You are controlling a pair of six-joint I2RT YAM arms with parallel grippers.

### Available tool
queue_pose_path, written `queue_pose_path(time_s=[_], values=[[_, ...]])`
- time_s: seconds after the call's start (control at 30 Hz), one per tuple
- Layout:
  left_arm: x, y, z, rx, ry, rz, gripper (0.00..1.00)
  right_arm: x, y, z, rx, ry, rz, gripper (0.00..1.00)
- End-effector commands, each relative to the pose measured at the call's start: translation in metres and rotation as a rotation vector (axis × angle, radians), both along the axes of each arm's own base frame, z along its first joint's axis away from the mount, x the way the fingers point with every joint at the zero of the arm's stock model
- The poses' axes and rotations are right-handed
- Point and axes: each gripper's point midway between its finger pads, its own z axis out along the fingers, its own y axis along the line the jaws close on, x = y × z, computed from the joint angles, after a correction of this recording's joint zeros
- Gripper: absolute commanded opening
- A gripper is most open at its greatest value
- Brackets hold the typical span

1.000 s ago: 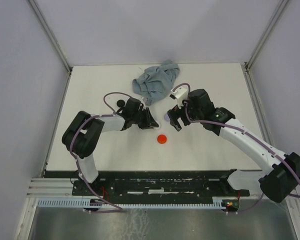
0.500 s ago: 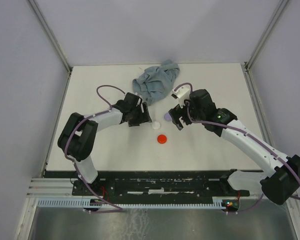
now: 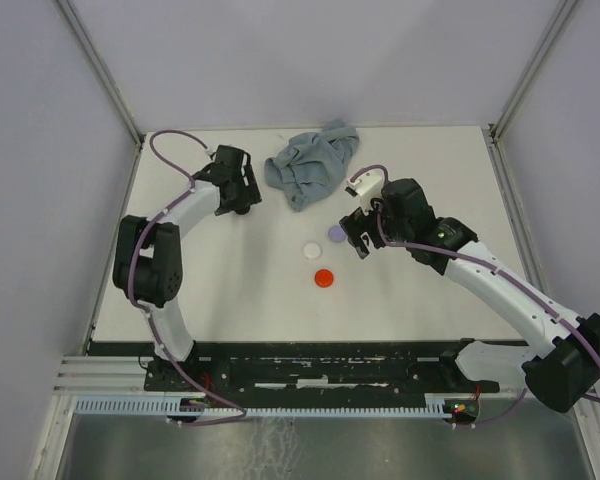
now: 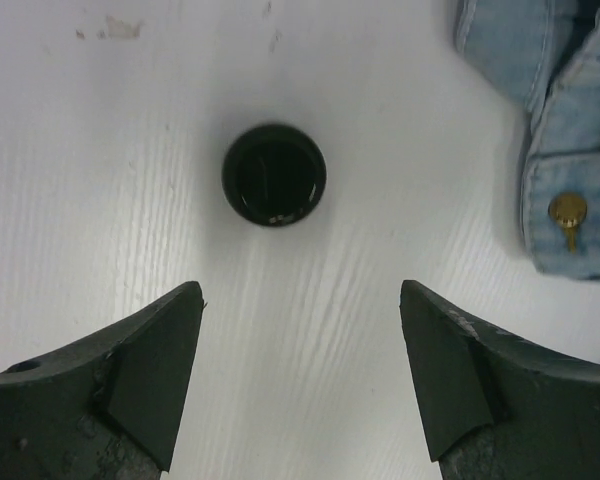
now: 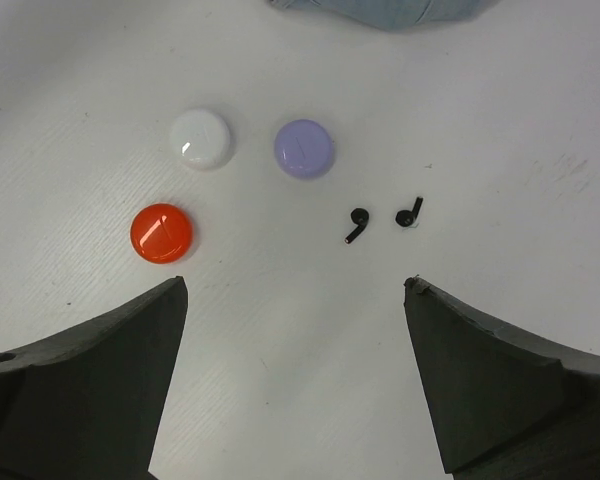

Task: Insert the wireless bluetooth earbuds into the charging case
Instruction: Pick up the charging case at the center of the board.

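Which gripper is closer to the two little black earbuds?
Right. The right gripper hangs open well above the black earbuds. The left gripper is across the table beside the denim cloth, over a round black case.

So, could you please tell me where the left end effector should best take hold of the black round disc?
Grip the black round disc across its rim, coming straight down from above. It lies flat and low on the table, so only its opposite edges offer purchase, and being circular, any angle should do. The open left end effector has the disc ahead of its gap.
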Motion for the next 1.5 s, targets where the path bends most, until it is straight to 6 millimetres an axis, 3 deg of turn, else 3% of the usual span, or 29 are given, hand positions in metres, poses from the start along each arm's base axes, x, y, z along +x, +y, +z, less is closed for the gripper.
queue_pose_path(time_s=[0.0,0.13,0.37,0.63,0.77,0.83,0.93,1.27,1.47], values=[[0.035,0.018,0.003,0.088,-0.027,0.034,0.86,0.006,-0.004,0.014,0.01,-0.053,-0.026,0.98],[0.055,0.029,-0.008,0.123,-0.007,0.067,0.85,0.007,-0.005,0.012,0.001,-0.049,-0.028,0.98],[0.069,0.023,-0.027,0.115,0.036,0.046,0.83,0.005,-0.008,0.007,-0.015,-0.035,-0.034,0.98],[0.057,0.019,-0.048,0.104,0.106,0.013,0.69,0.007,-0.011,0.011,-0.043,-0.038,-0.034,0.98],[0.052,0.023,-0.048,0.126,0.114,-0.008,0.58,0.009,-0.009,0.014,-0.046,-0.043,-0.029,0.98],[0.049,0.024,-0.044,0.136,0.109,-0.022,0.5,0.01,-0.009,0.015,-0.042,-0.043,-0.03,0.98],[0.041,0.018,-0.036,0.127,0.102,-0.101,0.47,0.011,-0.009,0.017,-0.034,-0.038,-0.042,0.98],[0.001,-0.023,0.02,0.227,-0.067,-0.464,0.49,0.002,-0.011,0.026,-0.033,0.059,-0.036,0.98],[-0.021,-0.053,0.061,0.351,-0.247,-0.662,0.53,-0.001,0.002,0.049,0.062,0.129,0.001,0.98]])
